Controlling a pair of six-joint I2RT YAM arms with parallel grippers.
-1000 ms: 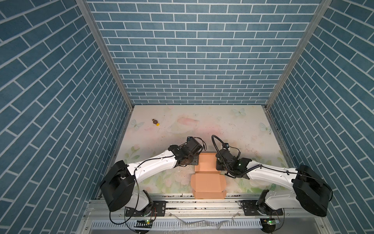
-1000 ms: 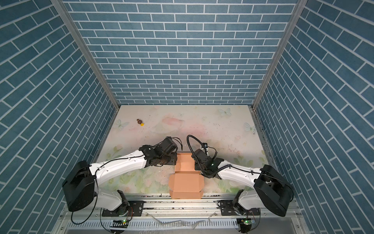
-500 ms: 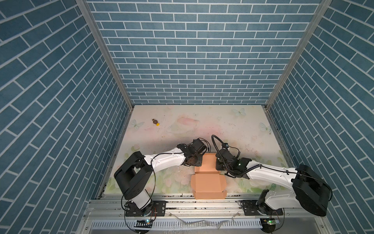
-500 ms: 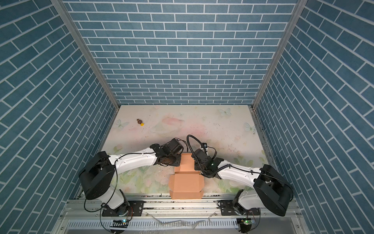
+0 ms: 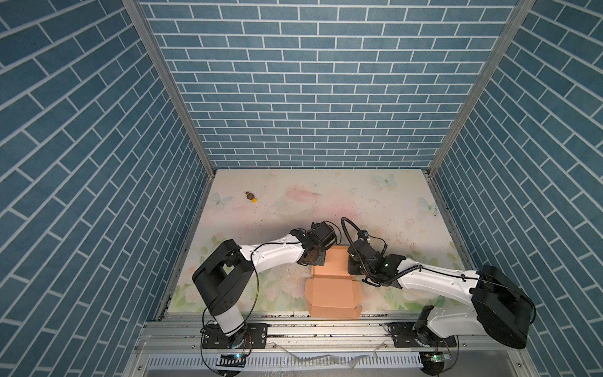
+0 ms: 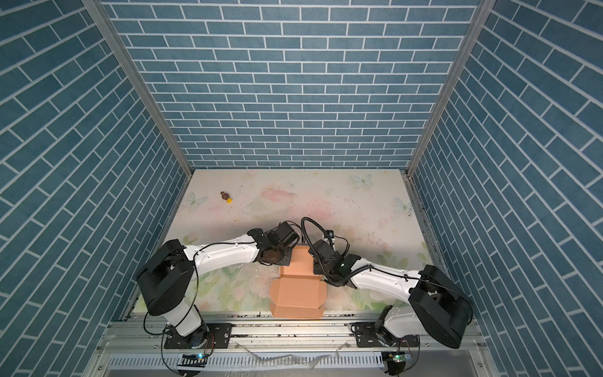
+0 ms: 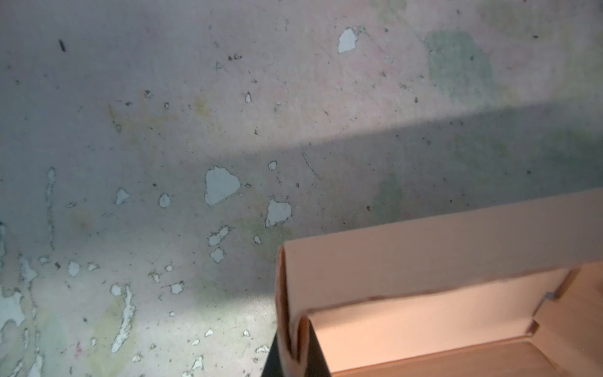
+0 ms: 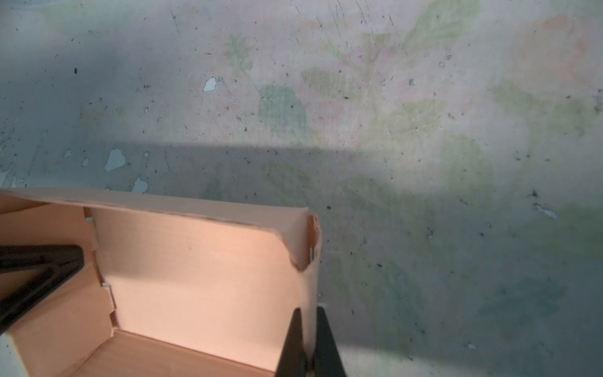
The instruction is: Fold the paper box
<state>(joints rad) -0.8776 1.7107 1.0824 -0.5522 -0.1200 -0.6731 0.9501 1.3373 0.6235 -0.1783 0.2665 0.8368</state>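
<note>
The left gripper (image 7: 293, 341) and the right gripper (image 8: 308, 326) each clamp an opposite side wall of the box (image 5: 331, 290), one finger inside it

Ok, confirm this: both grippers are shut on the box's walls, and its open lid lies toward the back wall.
Wrong on the lid: both top views show it lying toward the front rail. The rest stands: the left gripper and right gripper are each shut on a wall of the box.

Peach-orange thin-cardboard box (image 5: 332, 295) walls fill gap between left gripper (image 5: 321, 261) and right gripper (image 5: 351, 269); pale floral tabletop (image 5: 326, 209) beyond both pincers free.
</note>
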